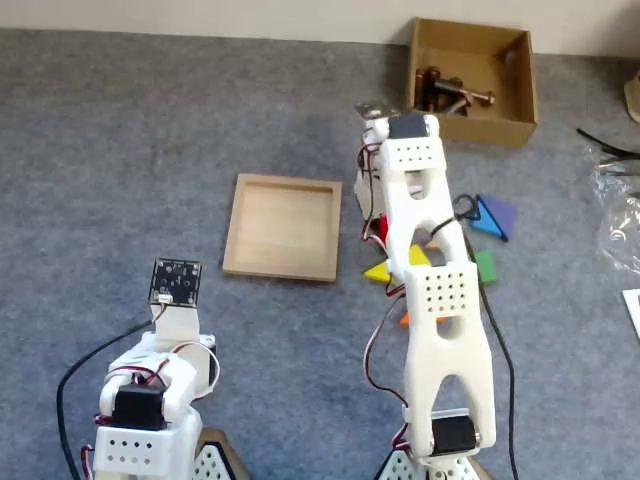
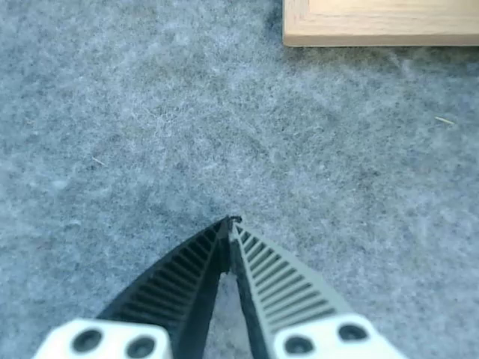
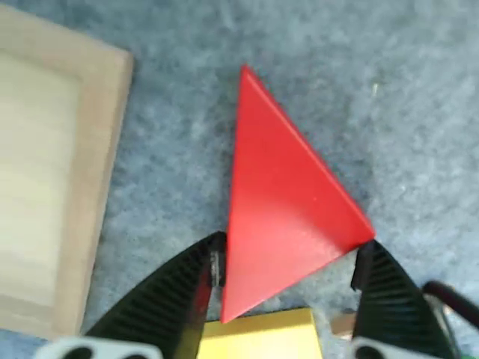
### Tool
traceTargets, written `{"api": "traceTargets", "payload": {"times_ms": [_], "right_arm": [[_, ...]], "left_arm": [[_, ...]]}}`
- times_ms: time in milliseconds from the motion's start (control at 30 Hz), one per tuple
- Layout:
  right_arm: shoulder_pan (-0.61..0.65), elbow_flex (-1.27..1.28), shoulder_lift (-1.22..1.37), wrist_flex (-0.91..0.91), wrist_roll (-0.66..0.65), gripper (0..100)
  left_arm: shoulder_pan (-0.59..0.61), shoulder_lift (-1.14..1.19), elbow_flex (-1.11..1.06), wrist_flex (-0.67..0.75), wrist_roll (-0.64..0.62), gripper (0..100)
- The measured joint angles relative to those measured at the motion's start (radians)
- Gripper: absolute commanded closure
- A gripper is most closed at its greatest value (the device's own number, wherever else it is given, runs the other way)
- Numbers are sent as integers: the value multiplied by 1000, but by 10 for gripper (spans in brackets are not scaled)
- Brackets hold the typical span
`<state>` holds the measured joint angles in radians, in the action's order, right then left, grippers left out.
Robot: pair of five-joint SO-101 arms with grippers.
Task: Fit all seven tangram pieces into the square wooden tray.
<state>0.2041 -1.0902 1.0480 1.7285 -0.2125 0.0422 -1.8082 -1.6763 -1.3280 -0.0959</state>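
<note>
The square wooden tray (image 1: 282,227) lies in the middle of the grey carpet with nothing in it; its edge (image 2: 378,31) is in the left wrist view and its rim (image 3: 90,187) in the right wrist view. My right gripper (image 3: 290,258) holds the red triangle (image 3: 284,202), one finger against each side, beside the tray. A yellow piece (image 3: 258,335) lies just under its near edge. From above, the red triangle (image 1: 378,230) and the yellow piece (image 1: 378,271) peek out from under the right arm. My left gripper (image 2: 228,222) is shut and holds nothing, over bare carpet short of the tray.
Blue and purple pieces (image 1: 492,215) and a green piece lie to the right of the right arm, and an orange piece peeks out from under its left side. A cardboard box (image 1: 472,110) with small objects stands at the back. Clear plastic (image 1: 620,225) lies at the right edge.
</note>
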Motion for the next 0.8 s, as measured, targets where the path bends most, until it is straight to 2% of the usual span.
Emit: {"api": "traceTargets", "payload": {"times_ms": [800], "right_arm": [[5, 0, -6, 12, -26, 738]], "left_arm": [[0, 0, 0, 0, 0, 995]]}}
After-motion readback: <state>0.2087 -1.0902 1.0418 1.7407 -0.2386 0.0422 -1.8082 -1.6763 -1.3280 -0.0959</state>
